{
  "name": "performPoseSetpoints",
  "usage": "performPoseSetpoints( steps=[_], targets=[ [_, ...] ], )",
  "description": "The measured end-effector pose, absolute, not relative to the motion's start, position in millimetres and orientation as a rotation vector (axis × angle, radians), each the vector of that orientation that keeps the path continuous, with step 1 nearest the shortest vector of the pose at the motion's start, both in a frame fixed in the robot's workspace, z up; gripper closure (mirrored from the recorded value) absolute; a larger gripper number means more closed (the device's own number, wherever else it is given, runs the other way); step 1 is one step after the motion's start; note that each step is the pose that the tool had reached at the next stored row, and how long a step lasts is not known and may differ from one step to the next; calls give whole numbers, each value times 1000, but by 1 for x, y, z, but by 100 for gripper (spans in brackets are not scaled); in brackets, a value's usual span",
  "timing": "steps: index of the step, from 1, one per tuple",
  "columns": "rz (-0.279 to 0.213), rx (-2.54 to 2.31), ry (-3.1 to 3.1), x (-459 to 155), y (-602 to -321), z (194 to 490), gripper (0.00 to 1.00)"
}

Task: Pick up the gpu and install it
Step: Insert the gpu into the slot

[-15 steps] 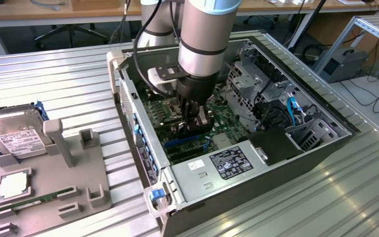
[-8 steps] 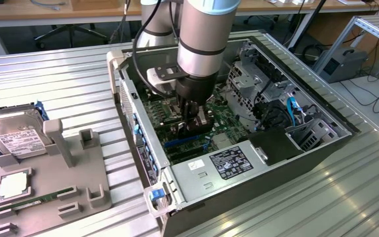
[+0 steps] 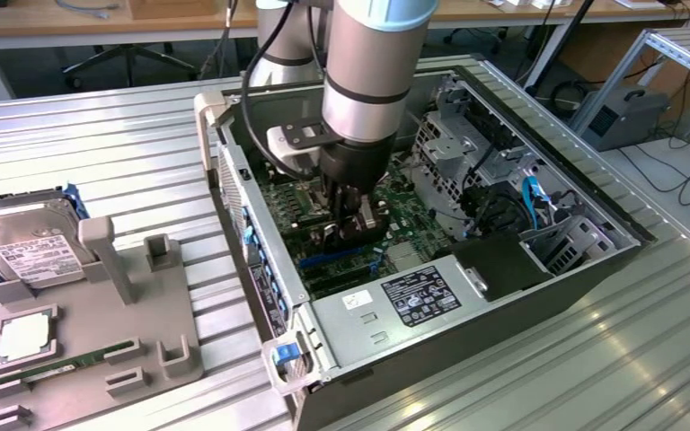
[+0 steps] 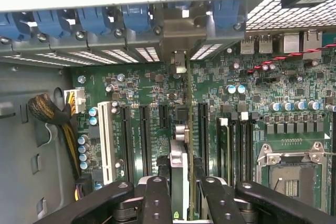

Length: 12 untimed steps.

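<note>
My gripper is down inside the open computer case, over the green motherboard. Its black fingers are shut on the gpu. In the wrist view the card stands on edge, running between the dark expansion slots toward the case's rear wall. Its silver end bracket sits against the row of slot openings with blue latches. In the exterior view the gpu is a small dark and silver piece between the fingers, just above the board.
A CPU socket and a white slot lie to either side of the card. The power supply fills the near end of the case. On the exterior view's left, a grey fixture holds a hard drive and a RAM stick.
</note>
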State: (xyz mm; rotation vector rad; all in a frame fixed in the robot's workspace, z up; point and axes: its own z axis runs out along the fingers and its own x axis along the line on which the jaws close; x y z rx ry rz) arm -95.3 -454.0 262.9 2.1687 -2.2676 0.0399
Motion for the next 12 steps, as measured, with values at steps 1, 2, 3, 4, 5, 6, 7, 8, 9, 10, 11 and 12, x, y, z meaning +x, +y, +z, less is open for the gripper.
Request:
performPoseSetpoints(
  steps=[1,2,3,4,5,6,7,8,9,10,11,12],
  targets=[
    [40,2168,-2267,-95,-454,263,73],
    [40,2168,-2267,-95,-454,263,73],
    [40,2169,-2268,-95,-454,263,73],
    [39,2168,-2267,-95,-454,263,73],
    [35,2167,-2266,-95,-454,262,73],
    [22,2161,-2259,-93,-454,263,73],
    [18,2158,-2257,-92,-454,263,73],
    [17,2159,-2257,-92,-454,261,73],
    [16,2159,-2257,-92,-454,260,73],
    [16,2159,-2258,-92,-454,258,73],
    [15,2159,-2258,-92,-454,258,73],
    [15,2159,-2258,-92,-454,258,73]
  ],
)
